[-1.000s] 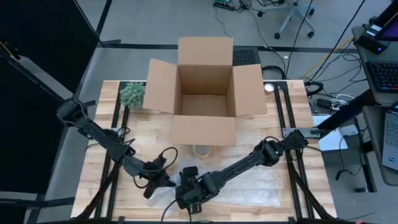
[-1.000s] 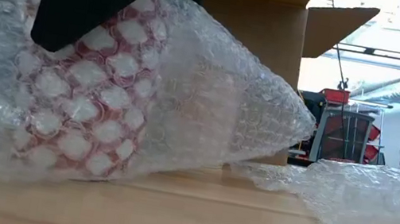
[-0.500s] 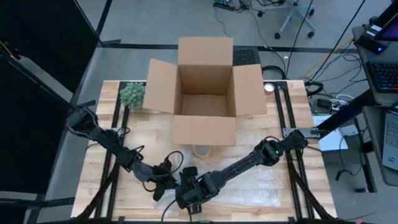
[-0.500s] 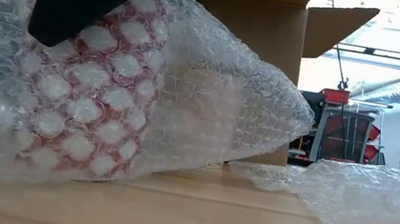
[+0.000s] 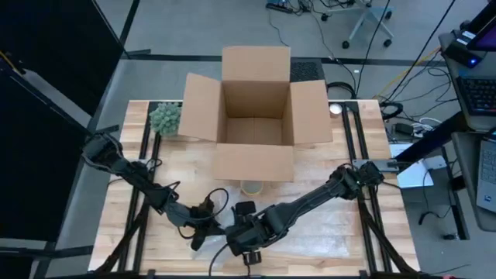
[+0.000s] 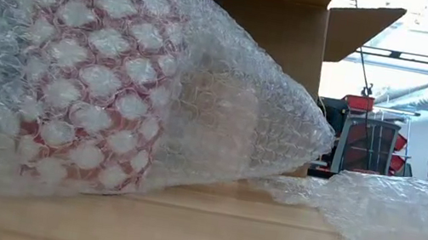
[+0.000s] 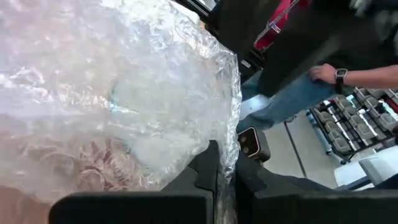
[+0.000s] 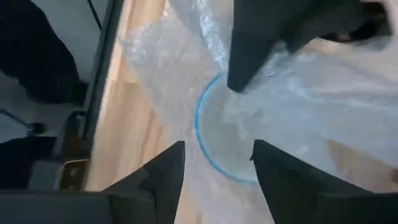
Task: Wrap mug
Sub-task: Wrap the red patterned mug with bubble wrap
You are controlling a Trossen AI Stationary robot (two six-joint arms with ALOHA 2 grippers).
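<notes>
Mug (image 6: 89,92), one of them, red with white patches, lies bundled on its side at the table's near edge, seen only through the bubble wrap (image 6: 232,114) and cut off on one side in the low view. One sheet of wrap covers it and trails on across the wooden table (image 5: 325,167) toward the right; how far it runs is hard to make out from above.

Two arms are in. Left gripper (image 7: 225,177) sits at the near edge beside the bundle, fingers pressed together on a fold of the wrap. Right gripper (image 8: 214,165) hangs just over the bundle with its fingers apart, a blue rim (image 8: 205,137) showing between them through the plastic. From above the two grippers nearly touch, and the mug itself is lost under them.

One cardboard box (image 5: 256,116) stands open at the far side, four flaps spread. One small green plant (image 5: 164,118) sits beside its left flap. One person (image 7: 311,81) shows beyond the table, cut off at the frame's edge.
</notes>
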